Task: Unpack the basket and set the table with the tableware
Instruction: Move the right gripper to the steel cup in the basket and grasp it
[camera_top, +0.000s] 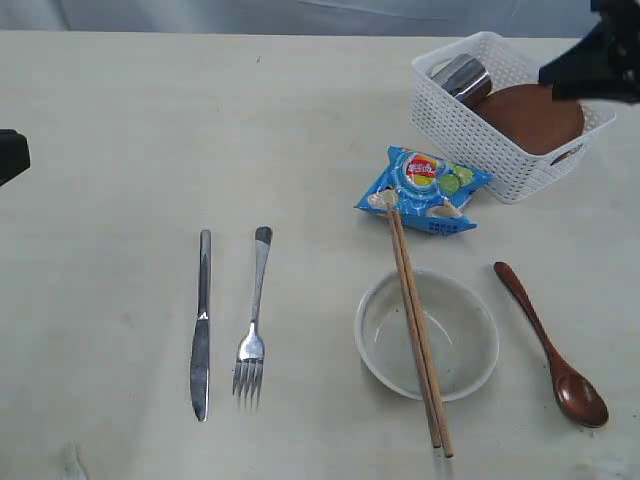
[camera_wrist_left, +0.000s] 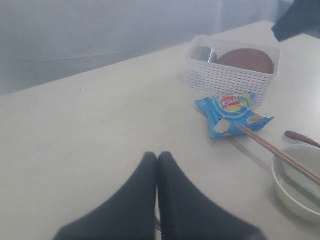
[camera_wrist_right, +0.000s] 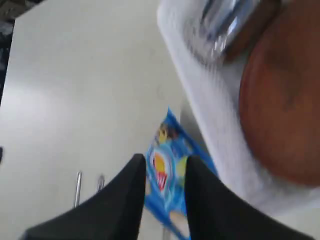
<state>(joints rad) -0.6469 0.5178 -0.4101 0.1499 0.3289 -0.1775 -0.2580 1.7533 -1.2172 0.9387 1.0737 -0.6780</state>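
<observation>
The wide, pale cream table (camera_top: 120, 130) runs back to a grey backdrop. At its far right stands the white lattice basket (camera_top: 455, 130), holding a reddish-brown plate (camera_top: 530, 118) and a tilted steel cup (camera_top: 462, 78). Nearer, chopsticks (camera_top: 420, 340) lie across the white bowl (camera_top: 380, 340). The right gripper (camera_wrist_right: 165, 162) hangs spread and empty near the basket. The left gripper (camera_wrist_left: 157, 160) is pressed together.

Right wrist view: basket (camera_wrist_right: 215, 125), cup (camera_wrist_right: 225, 25) and plate (camera_wrist_right: 280, 100) are blurred, and the frame edge cuts the plate. Exterior view: right arm (camera_top: 600, 60) above the basket is cropped, its fingers in frame. The basket wall hides part of the plate. Only a sliver of the left arm (camera_top: 10, 155) shows.
</observation>
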